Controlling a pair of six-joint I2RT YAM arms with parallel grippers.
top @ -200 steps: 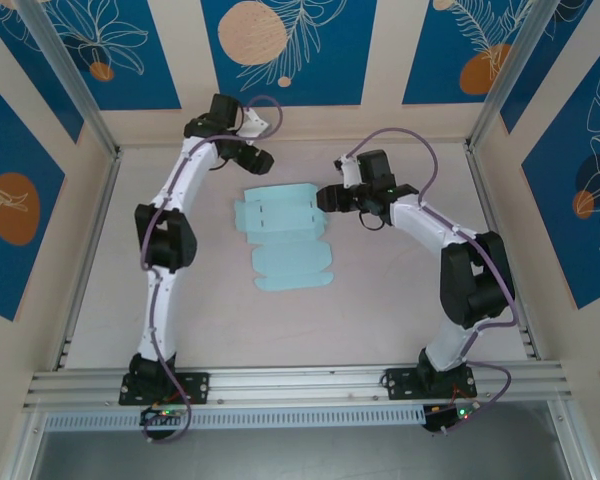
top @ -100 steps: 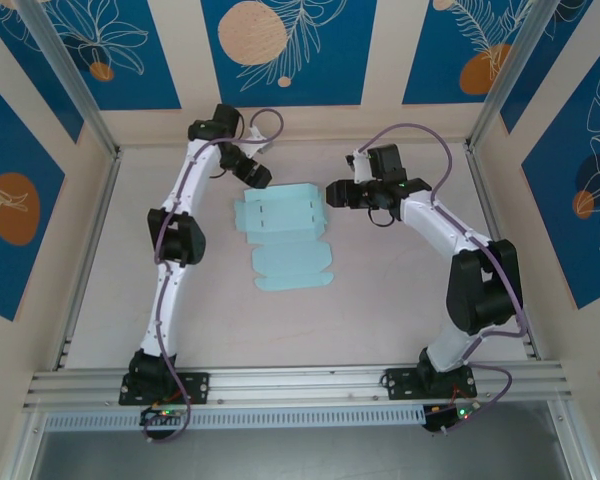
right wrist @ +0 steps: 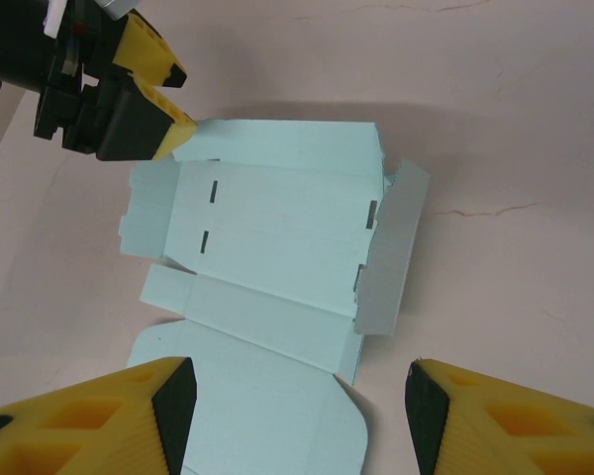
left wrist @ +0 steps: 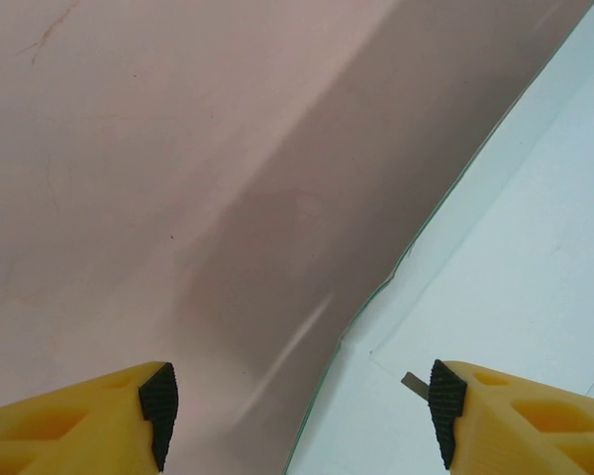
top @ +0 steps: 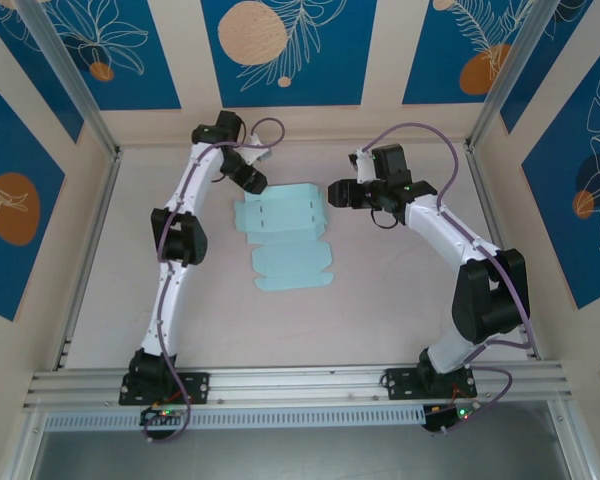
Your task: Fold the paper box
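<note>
Pinkish table (top: 380, 300) — flat paper box (top: 280, 215)

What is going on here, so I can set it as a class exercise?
A pale blue paper box lies on the table as a flat, unfolded die-cut sheet. The left gripper is open at its far left corner, and the right gripper is open beside its right edge. Neither grips it.

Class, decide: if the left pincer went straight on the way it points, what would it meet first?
Probably the paper box, near its edge on the table; depth is unclear.
</note>
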